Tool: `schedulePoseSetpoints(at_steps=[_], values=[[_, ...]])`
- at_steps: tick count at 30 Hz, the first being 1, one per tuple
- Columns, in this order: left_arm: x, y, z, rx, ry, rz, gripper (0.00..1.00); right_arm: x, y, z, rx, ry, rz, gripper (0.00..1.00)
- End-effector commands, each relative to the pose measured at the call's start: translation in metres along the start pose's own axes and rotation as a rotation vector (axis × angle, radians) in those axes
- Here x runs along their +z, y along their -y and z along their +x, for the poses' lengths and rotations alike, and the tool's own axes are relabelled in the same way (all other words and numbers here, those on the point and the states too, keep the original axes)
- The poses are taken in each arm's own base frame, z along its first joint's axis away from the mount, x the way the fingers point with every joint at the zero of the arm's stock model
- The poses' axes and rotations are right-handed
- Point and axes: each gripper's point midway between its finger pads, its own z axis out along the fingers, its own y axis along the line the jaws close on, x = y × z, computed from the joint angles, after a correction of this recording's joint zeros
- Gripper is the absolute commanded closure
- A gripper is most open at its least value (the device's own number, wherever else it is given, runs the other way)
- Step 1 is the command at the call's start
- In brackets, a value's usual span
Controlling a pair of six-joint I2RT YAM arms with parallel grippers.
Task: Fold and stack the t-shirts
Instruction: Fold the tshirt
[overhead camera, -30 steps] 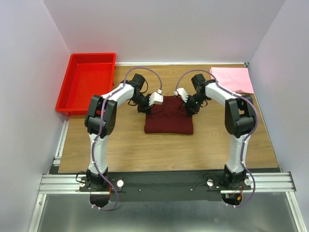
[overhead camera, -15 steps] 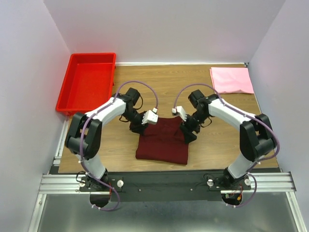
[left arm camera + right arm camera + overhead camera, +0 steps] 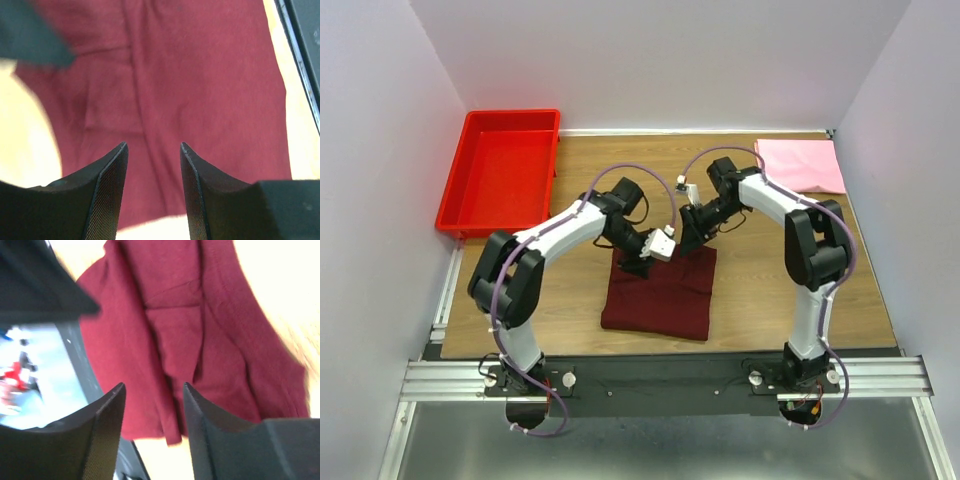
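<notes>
The dark maroon t-shirt [image 3: 660, 298] lies folded into a rectangle on the wooden table near the front middle. It fills the left wrist view [image 3: 200, 75] and the right wrist view [image 3: 200, 340], creased down its length. My left gripper [image 3: 640, 266] [image 3: 152, 145] hovers open over the shirt's far left corner, with nothing between its fingers. Just above the shirt's far right edge my right gripper [image 3: 693, 238] [image 3: 153, 385] is open and empty too. The light pink t-shirt [image 3: 800, 165] lies folded flat at the far right corner.
A red plastic bin [image 3: 500, 175] stands at the far left corner, partly off the table's edge. Grey walls close in three sides. The black rail [image 3: 660, 380] with the arm bases runs along the near edge, close to the maroon shirt's front hem.
Both grippers dragged the maroon shirt toward the near edge, then opened and let go. They have since lifted and drawn in over its far edge; the shirt stays put.
</notes>
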Motion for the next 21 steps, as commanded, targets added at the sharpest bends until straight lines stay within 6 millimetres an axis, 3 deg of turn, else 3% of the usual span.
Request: schedulePoseSetpoints(at_steps=[1, 6, 11, 21], values=[[0.025, -0.007, -0.013, 0.004, 0.057, 0.035, 0.47, 0.011, 0.001, -0.029, 0.076, 0.064, -0.072, 0.46], [0.052, -0.007, -0.003, -0.027, 0.026, 0.064, 0.46, 0.023, 0.025, -0.040, 0.065, 0.068, -0.046, 0.46], [0.062, -0.011, 0.008, -0.032, -0.001, 0.061, 0.46, 0.034, 0.047, -0.048, 0.052, 0.069, -0.023, 0.46], [0.077, -0.009, 0.027, -0.091, -0.044, 0.094, 0.48, 0.055, 0.075, -0.038, 0.086, 0.034, -0.010, 0.46]])
